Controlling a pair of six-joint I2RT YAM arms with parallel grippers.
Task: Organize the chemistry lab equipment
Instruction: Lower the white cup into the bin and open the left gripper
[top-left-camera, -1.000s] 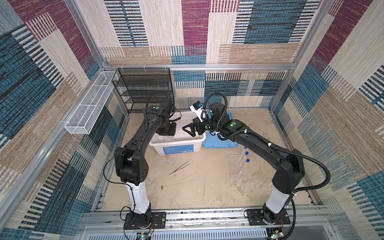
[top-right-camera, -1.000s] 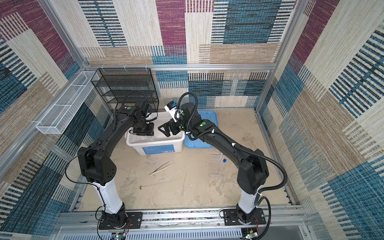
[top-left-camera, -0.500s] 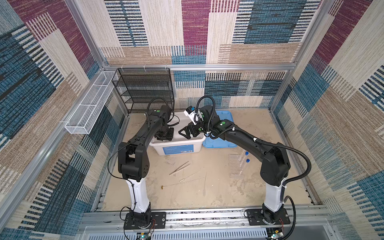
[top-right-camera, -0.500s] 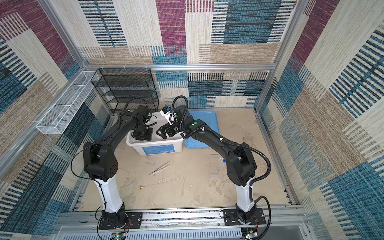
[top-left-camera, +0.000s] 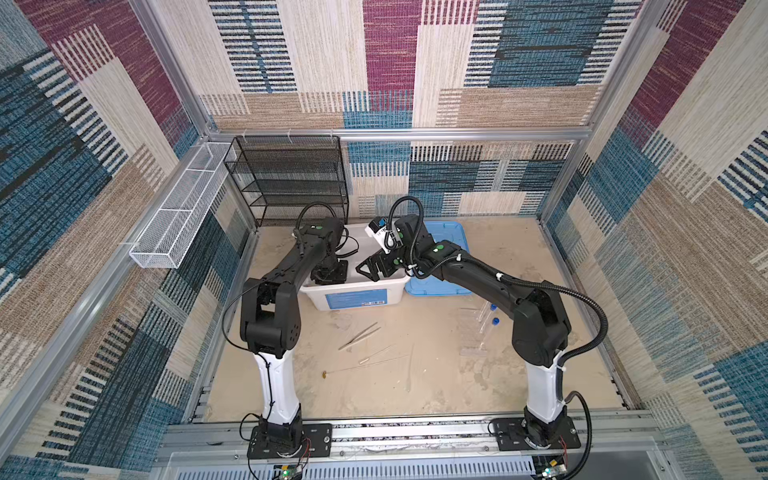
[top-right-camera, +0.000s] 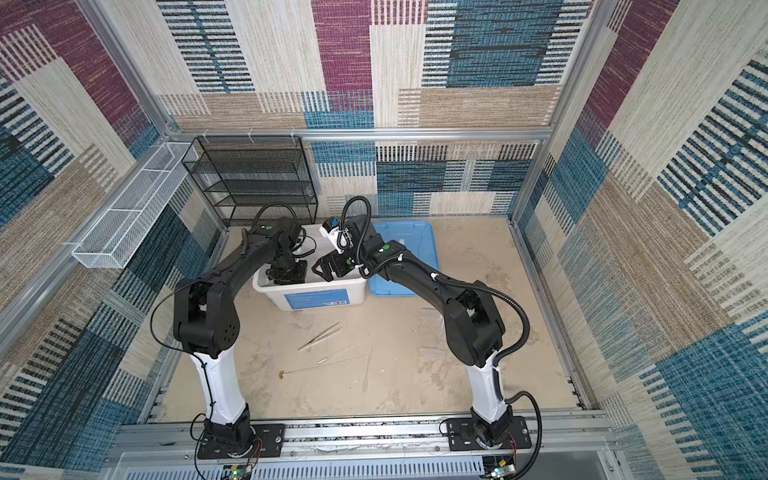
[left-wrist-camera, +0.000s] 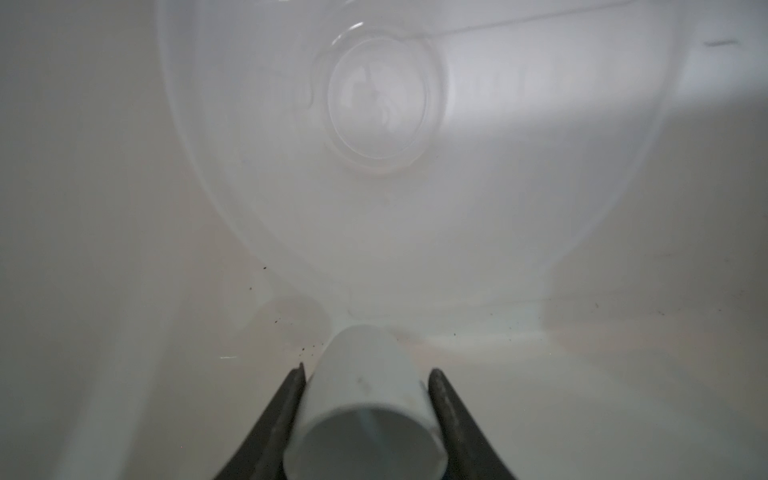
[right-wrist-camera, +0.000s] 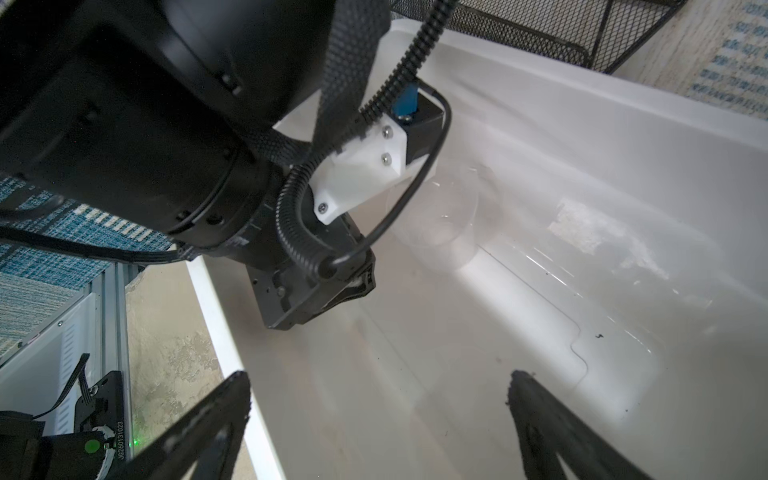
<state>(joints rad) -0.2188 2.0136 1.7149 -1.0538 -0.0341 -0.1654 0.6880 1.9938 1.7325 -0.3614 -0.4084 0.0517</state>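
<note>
My left gripper (left-wrist-camera: 368, 370) is down inside the white bin (top-left-camera: 353, 297), shut on the small funnel-like cup (left-wrist-camera: 365, 399), whose sides touch both fingers. Just beyond the cup is the clear beaker (left-wrist-camera: 382, 104), which stands near the bin's corner in the right wrist view (right-wrist-camera: 440, 224). Over the bin's front rim my right gripper (right-wrist-camera: 380, 395) is wide open and holds nothing. In both top views the metal tweezers (top-left-camera: 359, 336) and thin rods (top-left-camera: 374, 361) lie on the sandy floor. Blue-capped test tubes (top-left-camera: 490, 320) rest by the clear rack (top-left-camera: 476, 332) under the right arm.
The bin's blue lid (top-left-camera: 451, 241) lies flat to the right of the bin. A black mesh shelf (top-left-camera: 291, 183) stands behind it against the back wall. A white wire basket (top-left-camera: 178, 216) hangs on the left wall. My left wrist (right-wrist-camera: 166, 124) blocks much of the right wrist view.
My right gripper has moved left over the bin and its elbow has swung inward. The left gripper stays in the bin with the cup.
</note>
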